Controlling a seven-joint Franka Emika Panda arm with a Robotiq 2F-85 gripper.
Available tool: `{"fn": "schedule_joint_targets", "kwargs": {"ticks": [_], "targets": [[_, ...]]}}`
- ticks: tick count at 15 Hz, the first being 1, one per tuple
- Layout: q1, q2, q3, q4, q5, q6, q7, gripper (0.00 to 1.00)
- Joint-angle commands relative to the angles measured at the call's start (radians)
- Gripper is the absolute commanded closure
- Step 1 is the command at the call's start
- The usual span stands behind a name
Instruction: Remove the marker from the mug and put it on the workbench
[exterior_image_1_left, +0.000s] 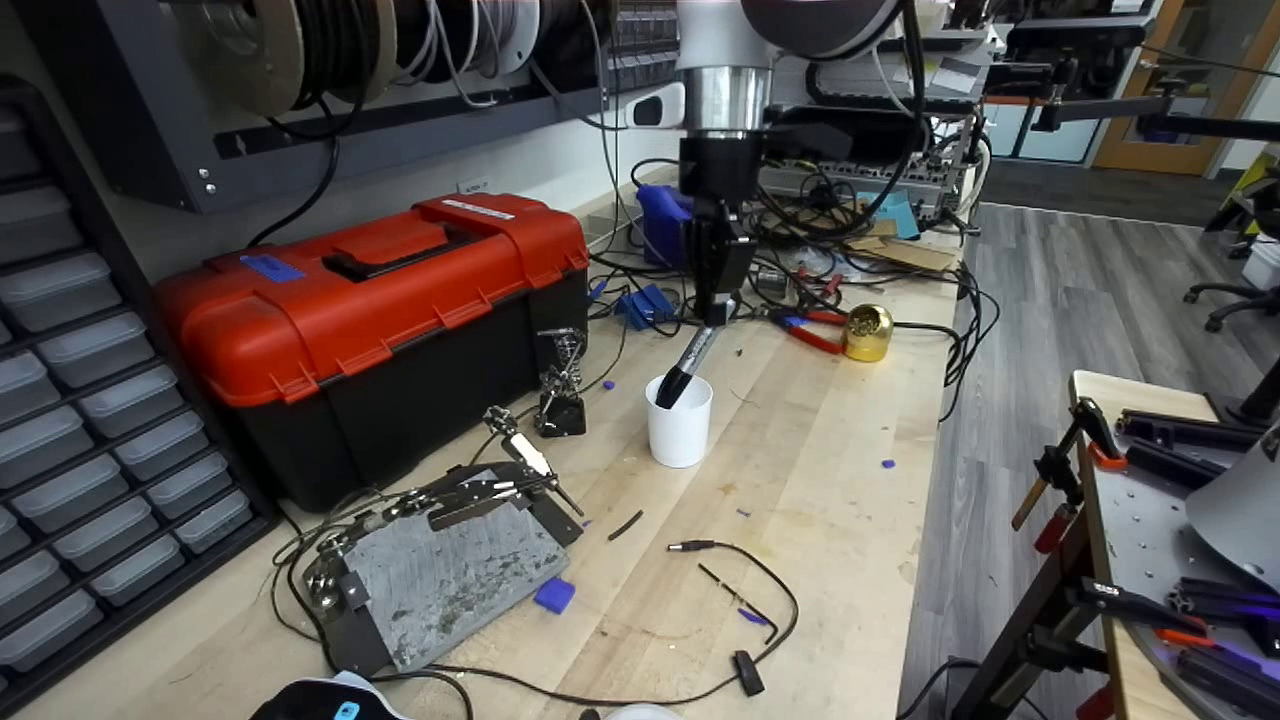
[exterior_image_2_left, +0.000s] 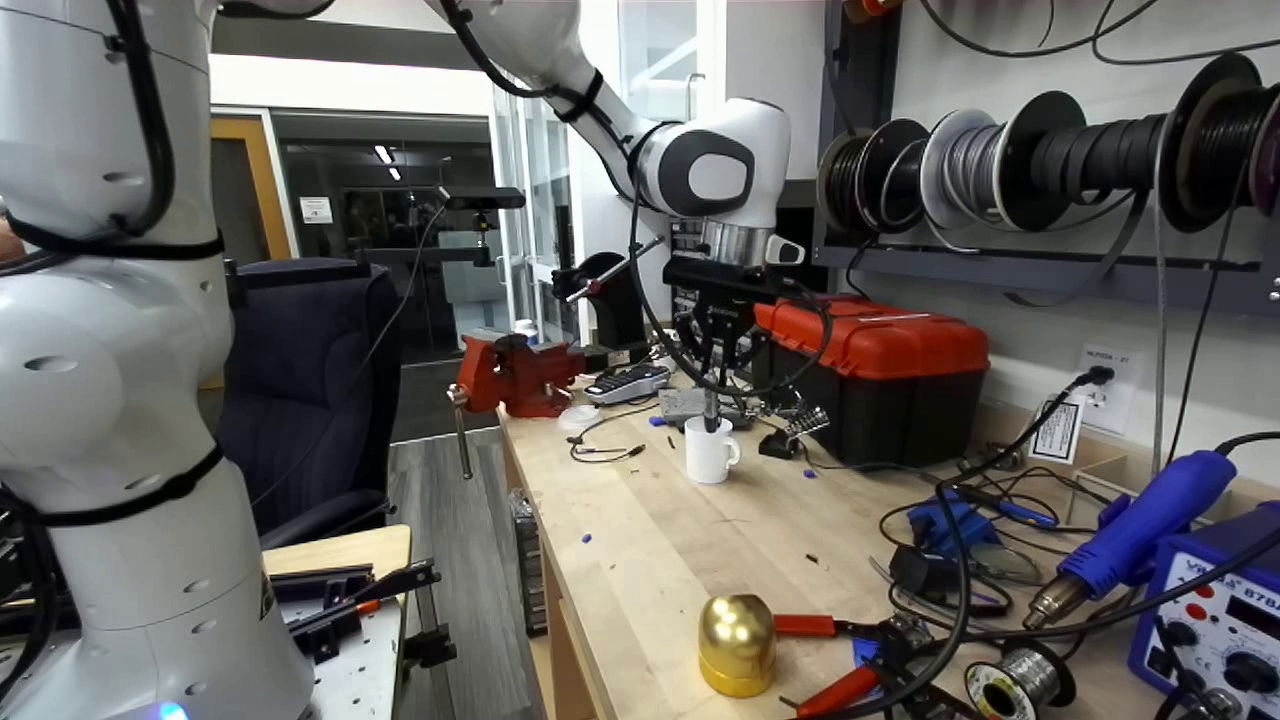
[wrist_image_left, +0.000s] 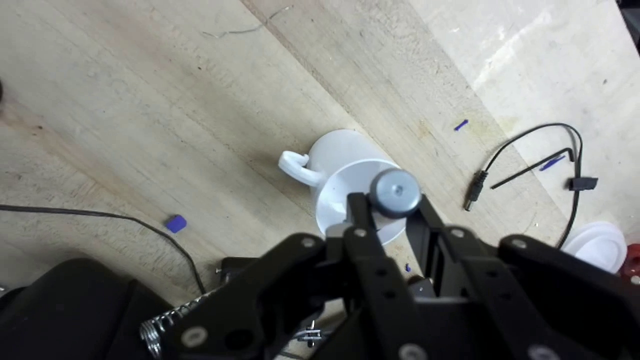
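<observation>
Claw (wrist_image_left: 392, 209) clamped on the marker (exterior_image_1_left: 694, 352) near its upper end. Marker leans, dark lower end at the mouth of the mug (exterior_image_1_left: 680, 438), which stands upright on the workbench (exterior_image_1_left: 850, 500). Exact depth: can't tell. Looks like the extraction step, placement not yet begun. Next should be: lift past the rim, shift sideways, lower, release.

Rounded white arm (exterior_image_2_left: 110, 370), black straps (exterior_image_2_left: 150, 250), dark cable (exterior_image_2_left: 150, 110), silver collar (exterior_image_1_left: 727, 98), black end effector (wrist_image_left: 392, 202), pale screws (wrist_image_left: 194, 336)
</observation>
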Motion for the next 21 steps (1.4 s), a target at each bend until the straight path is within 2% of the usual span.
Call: {"fn": "schedule_joint_targets", "kwargs": {"ticks": [1,9,13,17,21], "targets": [[0.0,-0.041,-0.013,0.028,-0.057,-0.065,0.012,0.94],[-0.012,-0.097,-0.062,0.069,-0.17,-0.061,0.041,0.94],[-0.025,-0.13,-0.097,0.015,-0.202,-0.012,0.106,0.94],[-0.04,-0.16,-0.115,-0.057,-0.168,0.049,0.169,0.94],[-0.047,-0.204,-0.122,-0.152,-0.166,0.185,0.243,0.94]]}}
